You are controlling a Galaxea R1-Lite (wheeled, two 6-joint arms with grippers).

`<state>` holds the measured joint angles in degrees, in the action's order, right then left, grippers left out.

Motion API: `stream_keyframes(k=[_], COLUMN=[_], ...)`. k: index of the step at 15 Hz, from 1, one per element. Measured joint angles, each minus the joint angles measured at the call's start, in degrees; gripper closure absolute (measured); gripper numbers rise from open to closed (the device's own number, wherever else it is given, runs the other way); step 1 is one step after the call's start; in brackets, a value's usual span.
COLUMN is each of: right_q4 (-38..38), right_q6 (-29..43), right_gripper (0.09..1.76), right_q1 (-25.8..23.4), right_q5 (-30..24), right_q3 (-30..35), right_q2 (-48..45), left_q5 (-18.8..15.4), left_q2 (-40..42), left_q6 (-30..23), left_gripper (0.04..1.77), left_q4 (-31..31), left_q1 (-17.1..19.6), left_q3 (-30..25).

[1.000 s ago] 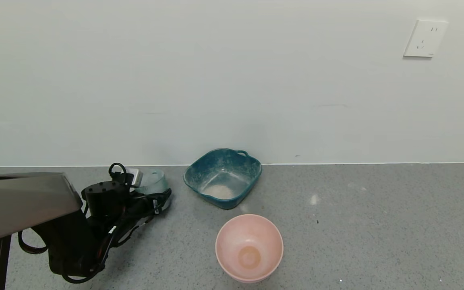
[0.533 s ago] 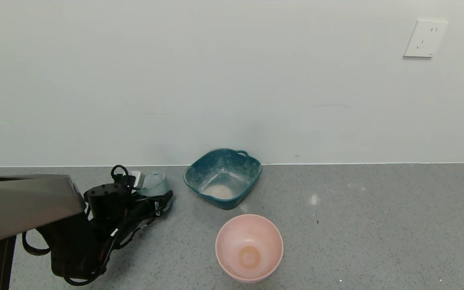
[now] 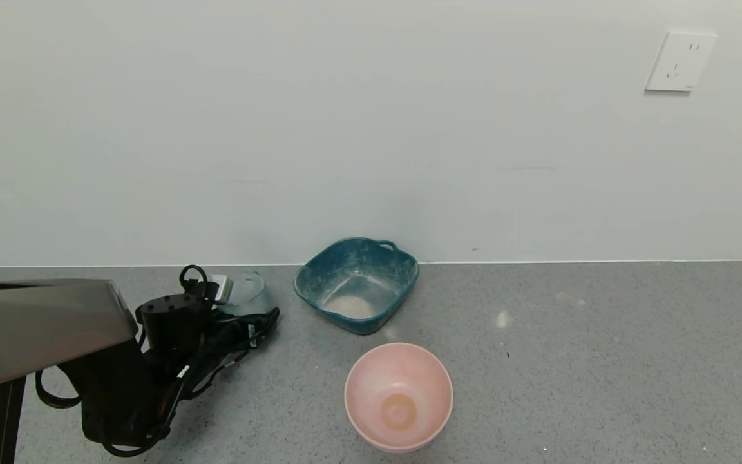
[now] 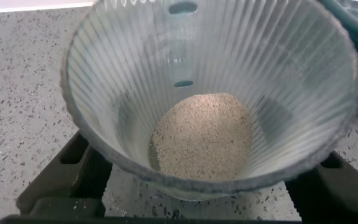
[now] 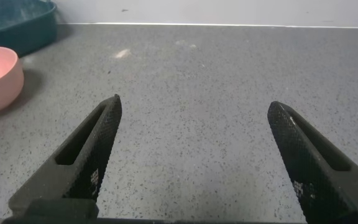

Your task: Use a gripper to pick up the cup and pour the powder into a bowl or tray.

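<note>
On the grey counter, left side:
left gripper (image 3: 252, 316): opening around the ribbed cup (image 3: 247, 293) — fingers (image 4: 73, 177) either side of it near its base
cup: upright, just left of the teal basin (image 3: 403, 283), apart from it
powder (image 4: 202, 135): small beige heap in the cup bottom; another pale patch (image 3: 350, 306) lies in the basin
pink bowl (image 3: 399, 394): in front of the basin, apart
right gripper (image 5: 194, 155): fingers spread wide, nothing between them — over bare counter

The left gripper (image 3: 252, 316) has opened wider, letting go of the cup (image 3: 247, 293).
</note>
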<state>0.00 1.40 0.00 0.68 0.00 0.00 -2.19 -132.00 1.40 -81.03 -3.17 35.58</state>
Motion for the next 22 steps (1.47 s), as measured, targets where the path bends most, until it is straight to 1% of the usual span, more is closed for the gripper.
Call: stream_keyframes(k=[1,3,5,8,10,11,15,18,20,22], right_q4=[0.0,0.0,0.0,0.0,0.0,0.0,0.0,0.0,0.0,0.0], right_q6=[0.0,0.0,-0.02,0.0,0.0,-0.02,0.0,-0.02,0.0,0.0], right_gripper=[0.14,0.14,0.14,0.14,0.14,0.14,0.14,0.14,0.14,0.14], right_q1=[0.0,0.0,0.0,0.0,0.0,0.0,0.0,0.0,0.0,0.0], right_q5=[0.0,0.0,0.0,0.0,0.0,0.0,0.0,0.02,0.02,0.02], right_q3=[0.0,0.0,0.0,0.0,0.0,0.0,0.0,0.0,0.0,0.0], right_q2=[0.0,0.0,0.0,0.0,0.0,0.0,0.0,0.0,0.0,0.0], left_q5=[0.07,0.18,0.18,0.16,0.18,0.2,0.4,0.49,0.51,0.52], left_q2=[0.39,2.15,5.62,13.09,19.32,22.76,36.41,47.06,53.97,61.05], left_q6=[0.05,0.11,0.17,0.24,0.28,0.27,0.24,0.27,0.27,0.22], left_gripper=[0.2,0.17,0.16,0.14,0.13,0.12,0.11,0.11,0.11,0.11], left_q4=[0.33,3.17,8.31,16.97,24.61,29.44,48.74,61.14,67.84,72.8], left_q1=[0.0,0.06,0.2,0.5,0.61,0.65,0.74,1.57,2.4,3.1], left_q3=[0.0,-0.04,-0.06,0.27,1.24,2.21,7.38,11.04,12.59,12.7])
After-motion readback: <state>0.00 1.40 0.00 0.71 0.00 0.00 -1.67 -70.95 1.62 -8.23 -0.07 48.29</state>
